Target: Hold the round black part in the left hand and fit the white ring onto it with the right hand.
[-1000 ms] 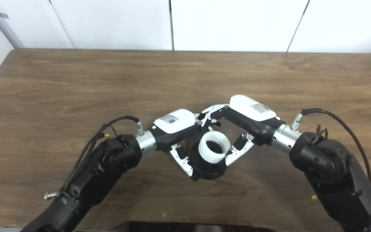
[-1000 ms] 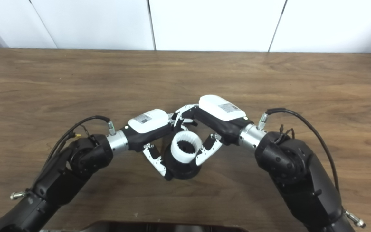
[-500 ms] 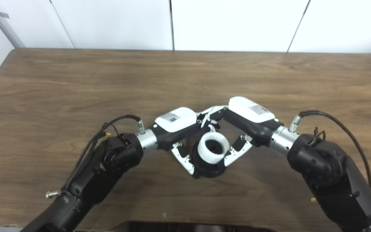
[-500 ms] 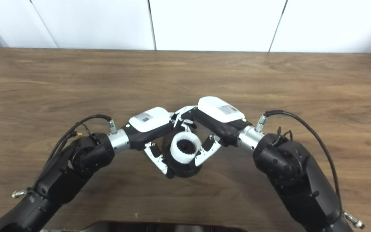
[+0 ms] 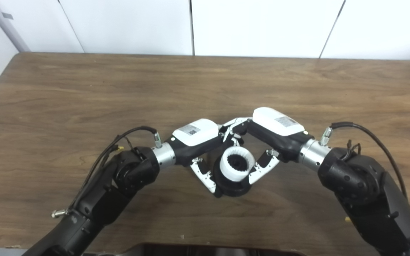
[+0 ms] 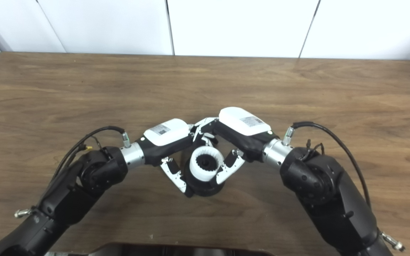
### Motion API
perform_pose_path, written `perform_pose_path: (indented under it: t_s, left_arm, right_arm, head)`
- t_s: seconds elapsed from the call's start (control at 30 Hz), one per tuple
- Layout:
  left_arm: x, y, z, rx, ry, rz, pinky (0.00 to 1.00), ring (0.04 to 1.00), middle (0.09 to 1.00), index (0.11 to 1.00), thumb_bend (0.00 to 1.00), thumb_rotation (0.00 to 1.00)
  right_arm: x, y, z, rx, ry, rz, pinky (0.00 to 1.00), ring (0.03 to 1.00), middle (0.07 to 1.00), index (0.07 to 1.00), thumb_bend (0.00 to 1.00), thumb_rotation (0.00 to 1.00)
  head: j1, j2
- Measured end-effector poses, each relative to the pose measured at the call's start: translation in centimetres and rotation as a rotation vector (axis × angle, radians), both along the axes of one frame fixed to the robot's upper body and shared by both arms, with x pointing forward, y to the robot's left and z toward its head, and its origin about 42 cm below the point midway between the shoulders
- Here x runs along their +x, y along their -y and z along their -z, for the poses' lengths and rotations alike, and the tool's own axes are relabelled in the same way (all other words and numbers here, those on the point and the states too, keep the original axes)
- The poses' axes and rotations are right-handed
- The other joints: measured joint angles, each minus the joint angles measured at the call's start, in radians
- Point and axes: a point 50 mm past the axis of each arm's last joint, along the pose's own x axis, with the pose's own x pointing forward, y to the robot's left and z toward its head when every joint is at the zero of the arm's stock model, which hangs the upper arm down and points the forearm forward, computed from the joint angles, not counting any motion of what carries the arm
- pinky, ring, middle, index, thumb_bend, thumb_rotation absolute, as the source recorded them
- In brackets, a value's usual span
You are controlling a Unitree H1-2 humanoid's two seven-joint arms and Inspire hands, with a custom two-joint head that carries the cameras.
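Item 1: round black part (image 5: 230, 186). Located over the near middle of the bench (image 5: 84, 89), between the two hands. Only its lower body shows, below and around the ring. Whether it rests on the bench surface or is lifted clear of it cannot be told.

Item 2: white ring (image 5: 237, 164). Toothed on its inner face, dark hollow at centre. Sits on top of the round black part, its opening tilted toward the cameras. How fully it is seated cannot be told.

Item 3: left hand (image 5: 196, 137). White-backed, arm entering from the lower left. Closed around the round black part; its thumb (image 5: 202, 175) runs down the part's left flank, fingers reaching over the far side, mostly hidden.

Item 4: right hand (image 5: 276, 128). White-backed, arm entering from the lower right. Closed on the white ring; its thumb (image 5: 262, 169) presses the ring's right side, fingers (image 5: 235, 124) curling over the far side, where they meet the left hand's fingers closely.

Item 5: bench. Brown wood-grain top, set against white wall panels (image 5: 262, 25) at the far edge.

Item 6: black cables (image 5: 368, 133). One looped at each wrist.
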Motion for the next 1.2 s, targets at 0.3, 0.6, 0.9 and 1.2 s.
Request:
perform_pose_path:
  t_s: [0.3,0.6,0.9,1.2]
  left_arm:
    - [0.0,-0.1,0.0,-0.001,0.001,-0.004,0.89,0.982,0.921,0.487,0.52,0.08]
    - [0.1,-0.1,-0.1,-0.003,0.009,-0.007,0.88,0.974,0.918,0.486,0.52,0.08]
    - [0.1,-0.1,0.0,-0.001,-0.004,-0.008,0.89,0.972,0.922,0.487,0.52,0.08]
    - [0.1,-0.1,-0.1,-0.001,-0.001,-0.007,0.91,0.968,0.922,0.486,0.52,0.08]
  right_arm:
    - [-0.1,0.4,0.1,-0.018,-0.017,-0.012,0.7,0.801,0.833,0.681,0.9,0.3]
    - [-0.1,0.5,0.1,-0.016,-0.019,-0.013,0.72,0.81,0.84,0.7,0.91,0.29]
    - [-0.1,0.6,0.1,-0.017,-0.026,-0.015,0.71,0.813,0.854,0.719,0.9,0.28]
    - [0.3,1.7,-0.3,-0.029,-0.034,0.005,0.68,0.812,0.86,0.737,0.86,0.26]
  head:
    - [-0.003,0.0]
    - [-0.005,0.003]
    - [-0.008,0.0]
    - [-0.009,0.0]
